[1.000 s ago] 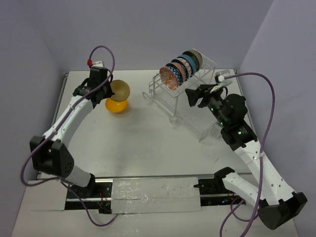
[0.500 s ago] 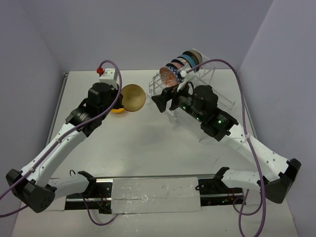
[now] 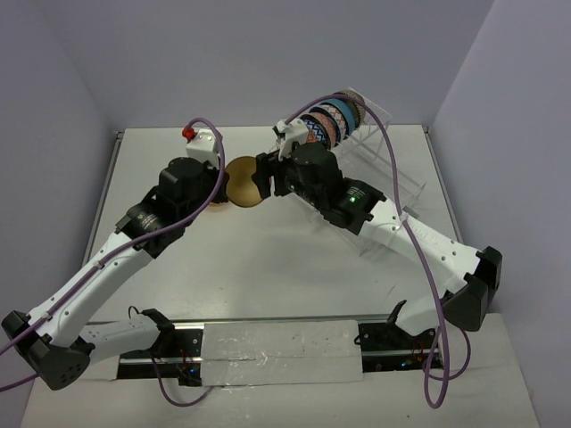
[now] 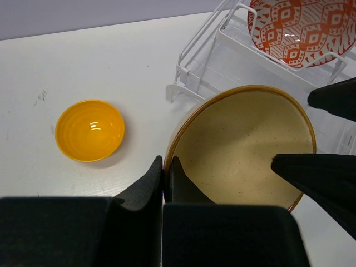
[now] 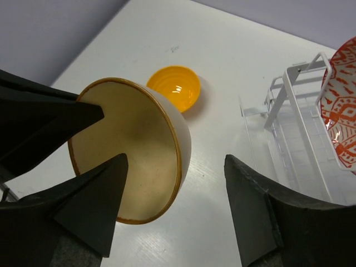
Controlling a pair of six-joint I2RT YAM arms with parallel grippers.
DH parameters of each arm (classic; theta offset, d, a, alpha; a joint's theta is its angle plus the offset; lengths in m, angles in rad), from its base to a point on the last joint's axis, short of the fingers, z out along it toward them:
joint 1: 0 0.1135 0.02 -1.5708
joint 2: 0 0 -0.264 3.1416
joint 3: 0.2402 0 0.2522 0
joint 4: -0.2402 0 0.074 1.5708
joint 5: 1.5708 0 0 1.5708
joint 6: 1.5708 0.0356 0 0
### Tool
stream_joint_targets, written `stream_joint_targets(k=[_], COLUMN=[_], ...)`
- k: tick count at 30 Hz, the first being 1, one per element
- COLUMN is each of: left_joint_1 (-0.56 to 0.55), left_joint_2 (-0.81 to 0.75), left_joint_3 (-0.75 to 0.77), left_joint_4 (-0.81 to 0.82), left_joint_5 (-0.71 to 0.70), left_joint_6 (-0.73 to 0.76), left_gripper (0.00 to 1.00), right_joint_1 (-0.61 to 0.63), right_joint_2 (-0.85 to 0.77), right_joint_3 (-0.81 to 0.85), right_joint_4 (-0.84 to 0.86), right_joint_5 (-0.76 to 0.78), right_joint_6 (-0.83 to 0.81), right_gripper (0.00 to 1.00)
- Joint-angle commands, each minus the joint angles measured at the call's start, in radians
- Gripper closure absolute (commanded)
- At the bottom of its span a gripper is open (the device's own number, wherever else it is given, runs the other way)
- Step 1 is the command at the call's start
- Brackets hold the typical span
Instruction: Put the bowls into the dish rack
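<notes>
Left jaws pinch the tan bowl (image 4: 245, 150) beside the dish rack (image 4: 214, 55); right jaws gape around it; releasing early would drop it.

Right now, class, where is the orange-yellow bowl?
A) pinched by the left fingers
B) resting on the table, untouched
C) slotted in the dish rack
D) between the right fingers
B: the orange-yellow bowl sits alone on the table, while the left fingers pinch the cream bowl by its rim.
</notes>
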Motion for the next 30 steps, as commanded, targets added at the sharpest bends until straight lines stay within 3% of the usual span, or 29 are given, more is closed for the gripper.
stream_joint_targets(k=[1, 8, 22, 26, 28, 30], left_joint_1=[-0.010, -0.024, -0.033, -0.034, -0.034, -0.034], left_joint_2=[-0.037, -0.028, -0.029, -0.031, -0.035, -0.043], left_joint_3=[0.024, 0.037, 0.061, 0.071, 0.072, 0.063], left_joint_4=[0.105, 0.095, 0.072, 0.060, 0.059, 0.072], left_joint_5=[-0.024, -0.030, -0.022, -0.019, -0.010, -0.010], left_joint_6=[0.010, 0.019, 0.016, 0.012, 0.007, 0.000], left_gripper=[1.00, 1.00, 0.99, 0.93, 0.87, 0.73], right_joint_1=[0.018, 0.034, 0.042, 0.042, 0.044, 0.044], right_joint_2=[0.018, 0.054, 0.055, 0.049, 0.047, 0.038], right_joint_3=[0.068, 0.085, 0.084, 0.077, 0.074, 0.061], right_joint_4=[-0.032, -0.040, -0.044, -0.047, -0.049, -0.044], right_joint_5=[0.071, 0.105, 0.121, 0.139, 0.147, 0.148], right_joint_6=[0.013, 0.016, 0.010, 0.007, 0.002, 0.001], right_gripper=[0.24, 0.46, 0.76, 0.97, 1.00, 1.00])
